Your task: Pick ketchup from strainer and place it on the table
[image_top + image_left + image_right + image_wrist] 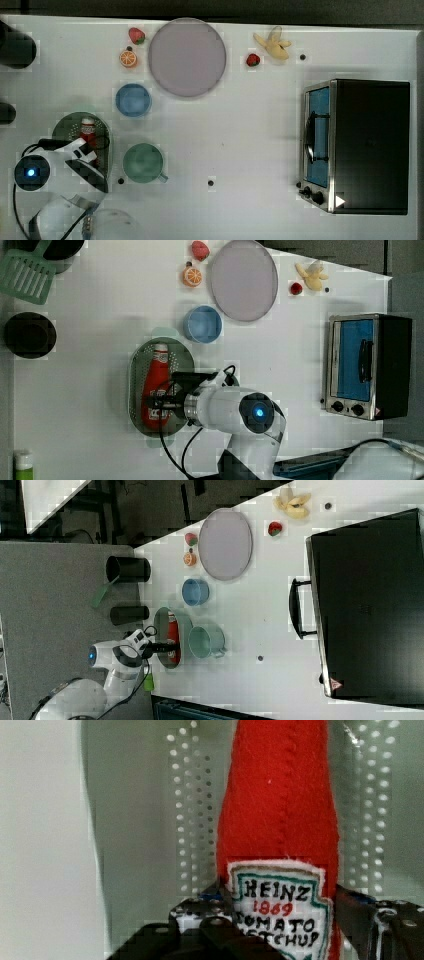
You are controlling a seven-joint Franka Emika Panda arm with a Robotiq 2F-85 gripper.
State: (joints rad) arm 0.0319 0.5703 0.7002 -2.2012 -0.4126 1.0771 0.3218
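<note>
- White table with a few small dark dots.
- On it: pale green strainer, blue bowl, green mug, round grey plate.
- Orange slice, two strawberries, peeled banana.
- Toaster oven at the top view's right.

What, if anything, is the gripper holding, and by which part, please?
The gripper straddles the ketchup at its labelled lower body, in the strainer; a firm hold cannot be told.
</note>
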